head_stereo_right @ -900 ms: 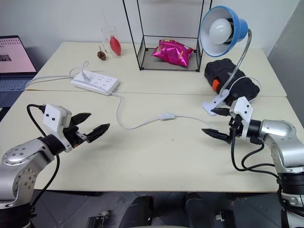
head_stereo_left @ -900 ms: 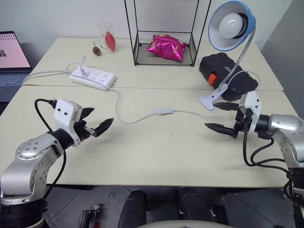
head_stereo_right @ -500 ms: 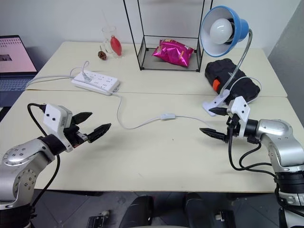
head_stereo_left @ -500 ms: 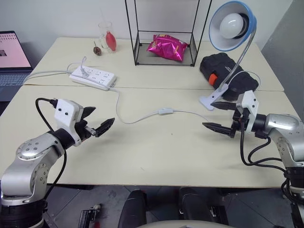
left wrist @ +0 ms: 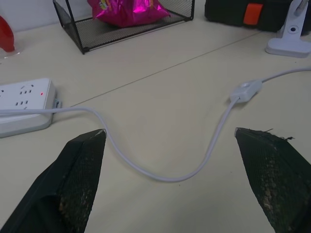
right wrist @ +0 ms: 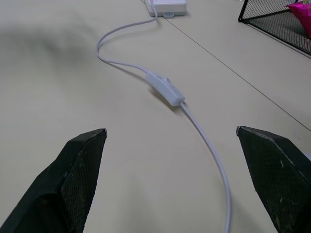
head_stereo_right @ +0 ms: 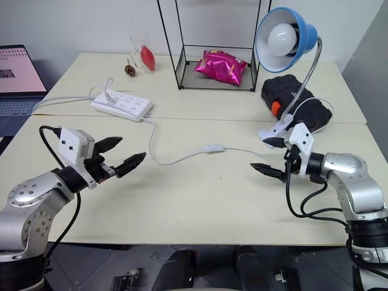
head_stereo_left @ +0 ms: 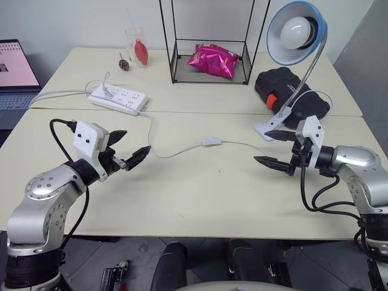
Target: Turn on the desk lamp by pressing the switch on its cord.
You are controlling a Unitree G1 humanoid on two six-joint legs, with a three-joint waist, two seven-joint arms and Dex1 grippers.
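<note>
The desk lamp (head_stereo_left: pixel 296 33), blue shade and white bulb, stands clipped at the table's right rear. Its thin white cord (head_stereo_left: pixel 176 150) runs across the middle of the table to the power strip. The small white switch (head_stereo_left: pixel 211 142) lies on the cord at mid-table, also seen as switch (left wrist: pixel 247 90) and switch (right wrist: pixel 165 89). My left gripper (head_stereo_left: pixel 136 141) hovers open, left of the cord's loop. My right gripper (head_stereo_left: pixel 261 145) hovers open to the right of the switch, near the lamp's clip base. Neither holds anything.
A white power strip (head_stereo_left: pixel 118 99) lies at the left rear. A black wire rack (head_stereo_left: pixel 209 73) holds a pink bag. A black case (head_stereo_left: pixel 285 91) sits behind the lamp base. A glass (head_stereo_left: pixel 136 45) and a laptop (head_stereo_left: pixel 15 70) are at the far left.
My left gripper has moved right and a little away from me, toward the cord. My right gripper has shifted slightly left toward the switch. Both stay open.
</note>
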